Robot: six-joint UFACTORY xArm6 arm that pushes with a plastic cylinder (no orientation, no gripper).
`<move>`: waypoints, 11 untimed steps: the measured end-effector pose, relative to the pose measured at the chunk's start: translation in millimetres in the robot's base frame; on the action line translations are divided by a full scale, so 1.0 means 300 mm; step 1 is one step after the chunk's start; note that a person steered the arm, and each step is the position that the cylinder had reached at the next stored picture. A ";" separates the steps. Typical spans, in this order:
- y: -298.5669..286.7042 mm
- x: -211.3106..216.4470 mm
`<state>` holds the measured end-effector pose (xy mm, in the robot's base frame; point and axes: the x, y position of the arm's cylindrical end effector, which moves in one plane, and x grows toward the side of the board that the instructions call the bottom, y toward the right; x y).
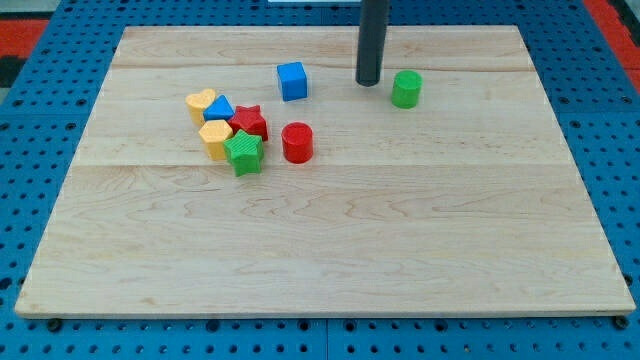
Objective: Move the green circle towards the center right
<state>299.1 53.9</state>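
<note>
The green circle (406, 89), a short green cylinder, stands on the wooden board (330, 260) near the view's top, right of centre. My tip (368, 82) is the lower end of a dark rod coming down from the view's top. It rests on the board just left of the green circle, with a small gap between them. A blue cube (292, 81) lies to the left of my tip.
A red cylinder (297, 143) stands left of centre. Further left is a tight cluster: a yellow heart (200, 103), a blue block (219, 109), a red star (249, 122), a yellow block (215, 137) and a green star (244, 152). Blue pegboard surrounds the board.
</note>
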 end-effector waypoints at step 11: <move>0.251 0.306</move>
